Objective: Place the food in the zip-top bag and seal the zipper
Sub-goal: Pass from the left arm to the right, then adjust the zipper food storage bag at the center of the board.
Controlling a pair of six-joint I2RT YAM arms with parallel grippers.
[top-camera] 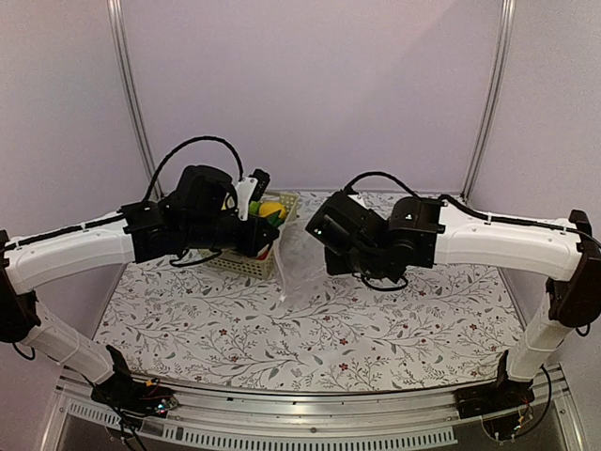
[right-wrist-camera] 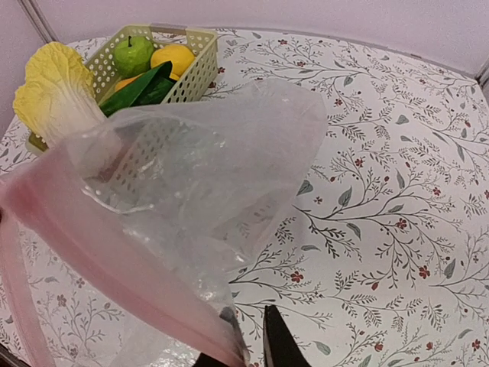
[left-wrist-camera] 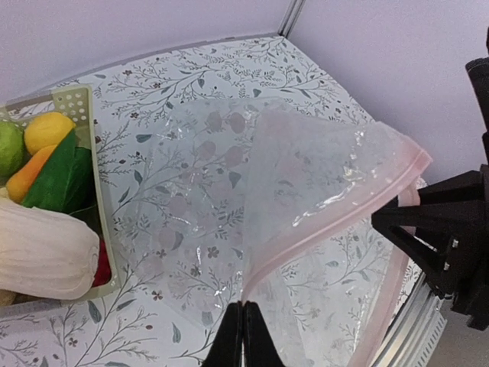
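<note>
1. Zip-top bag [right-wrist-camera: 191, 168]: raised off the desk [top-camera: 423, 310], over the middle of the desk toward the far edge and just right of the basket [right-wrist-camera: 200, 57]. It is clear and crinkled, and the floral desk covering shows through it. Nothing lies inside it.

2. Zipper [left-wrist-camera: 336, 210]: a pale pink strip along the bag's mouth. In the left wrist view it rises from the fingers, bends at a corner and comes back down, so the mouth stands open in a loop.

3. Left tool [left-wrist-camera: 243, 306]: fingers pressed together, clamped on the bag at the lower end of the pink strip.

4. Right tool [right-wrist-camera: 248, 312]: fingers slightly apart, with desk pattern showing in the gap. The end of the pink strip lies across one finger. I cannot tell whether this tool bears on the bag.

5. Food: all of it sits in the pale green lattice basket, toward the far-left corner of the desk.
   - The cabbage [right-wrist-camera: 53, 92] lies at the basket's near end, its leafy top above the rim.
   - The green apple [right-wrist-camera: 131, 52] and yellow fruit [right-wrist-camera: 174, 57] sit side by side at the far end, touching.
   - The dark green vegetable [right-wrist-camera: 141, 86] lies tilted between them and the cabbage, with an orange piece [left-wrist-camera: 27, 176] beside it.
   - A red piece [left-wrist-camera: 103, 264] shows low against the basket wall, mostly hidden by the cabbage.

6. Both arms reach in from the near edge, and their tools meet at the bag.
</note>
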